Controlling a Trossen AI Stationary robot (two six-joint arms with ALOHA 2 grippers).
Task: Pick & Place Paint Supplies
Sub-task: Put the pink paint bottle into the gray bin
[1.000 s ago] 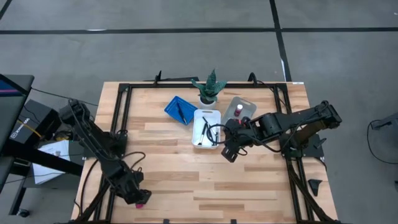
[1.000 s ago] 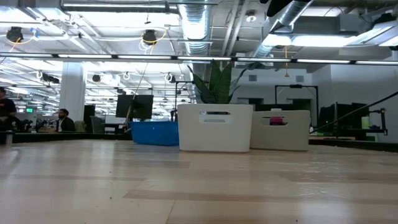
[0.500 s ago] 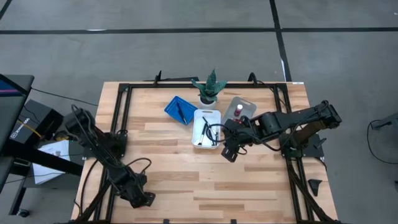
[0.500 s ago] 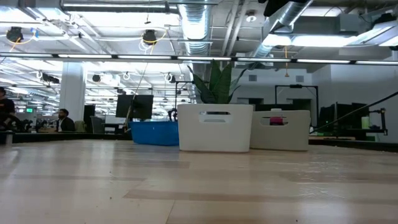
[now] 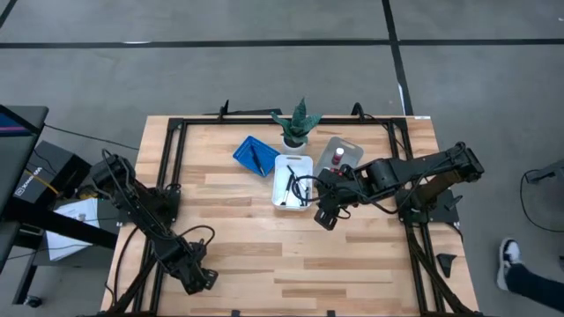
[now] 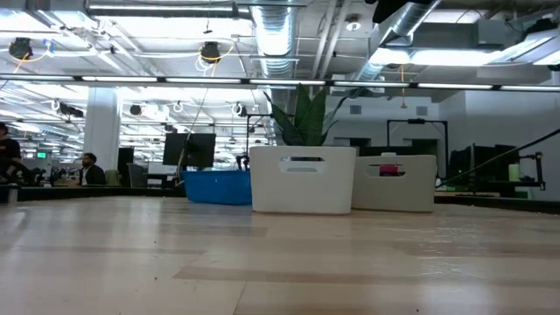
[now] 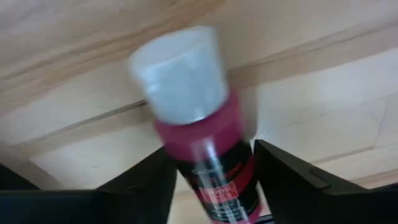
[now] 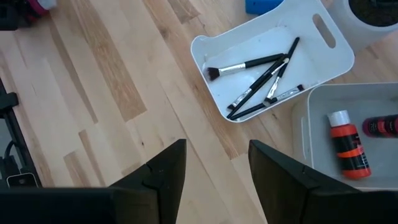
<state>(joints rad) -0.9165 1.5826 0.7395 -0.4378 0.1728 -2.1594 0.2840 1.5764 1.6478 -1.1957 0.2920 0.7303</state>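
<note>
My left gripper [image 5: 201,280] is over the near left part of the table, shut on a red bottle with a white cap [image 7: 186,81]. My right gripper [image 5: 326,216] hangs open just near of the white tray [image 5: 293,161], touching nothing. In the right wrist view, several dark-handled paintbrushes [image 8: 261,78] lie flat on the white tray's floor [image 8: 249,50]. One red bottle stands upright and another lies on its side in the grey tray [image 8: 311,124]. One more brush [image 5: 258,157] lies in the blue tray [image 5: 247,148]. My left gripper pinches the bottle's red body [image 7: 180,168] just behind the cap, one finger [image 7: 149,183] on each side. The cap points away from the wrist toward the table boards. Whether the bottle is clear of the table, I cannot tell.
A small potted plant [image 5: 297,125] stands at the far edge behind the trays. Bare wood stretches between the two grippers along the near half of the table [image 5: 264,255]. A person's shoe [image 5: 507,260] shows on the floor to the right; people sit far off [image 6: 87,168].
My left gripper has moved down over the near left of the table: the bottle's pink showed below it from above a second ago and is hidden under it now. The left arm's elbow has shifted slightly. The right arm has kept still.
</note>
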